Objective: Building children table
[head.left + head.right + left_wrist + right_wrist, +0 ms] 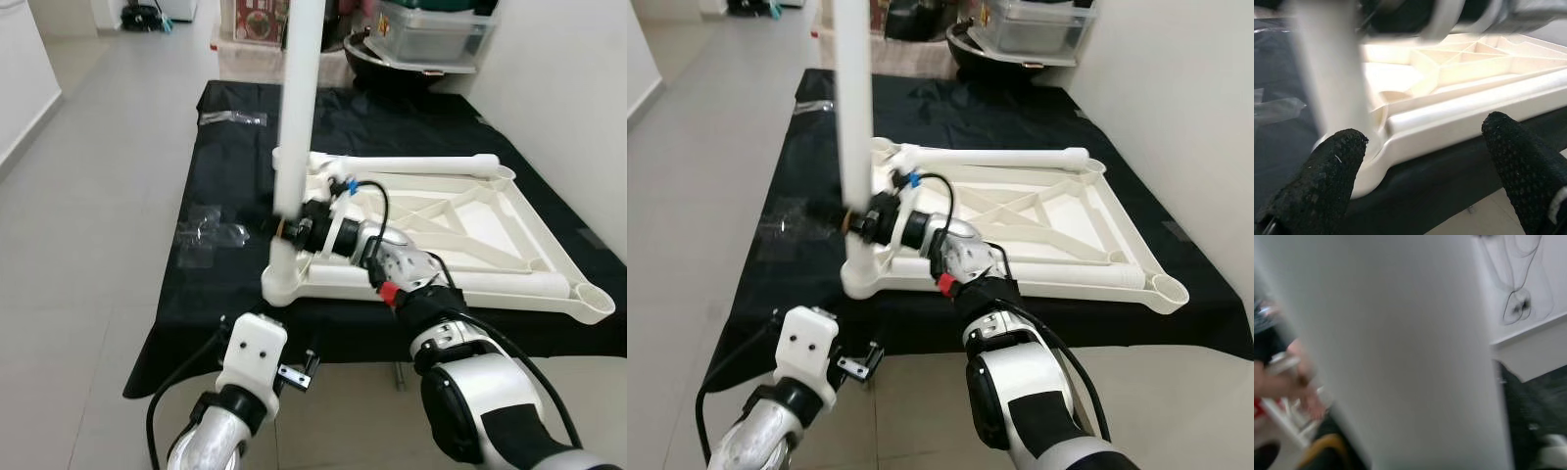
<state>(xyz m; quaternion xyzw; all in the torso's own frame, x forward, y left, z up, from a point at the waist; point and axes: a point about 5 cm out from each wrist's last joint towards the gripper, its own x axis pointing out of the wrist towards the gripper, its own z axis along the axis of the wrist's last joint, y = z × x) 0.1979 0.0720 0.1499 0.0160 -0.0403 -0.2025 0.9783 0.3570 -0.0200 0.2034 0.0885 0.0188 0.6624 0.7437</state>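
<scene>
An upturned white plastic table top (pixel 446 284) lies on a black cloth (pixel 225 294). One white leg (pixel 299 98) stands upright over the socket at its near left corner (pixel 282 284). My right gripper (pixel 290 227) is shut on that leg low down, and the leg (pixel 1400 352) looms blurred close in front of the right wrist camera. A second white leg (pixel 411 164) lies along the top's far edge. My left gripper (pixel 1425 181) is held open at the cloth's front edge, facing the corner socket (pixel 1371 152), with its fingers (pixel 1327 181) wide apart and nothing between them.
Clear plastic bags (pixel 211 233) lie on the cloth left of the table top, another (pixel 232 118) farther back. Storage boxes (pixel 431 34) and a dark bowl stand behind the cloth. A white wall (pixel 568 98) runs along the right; tiled floor (pixel 98 215) lies to the left.
</scene>
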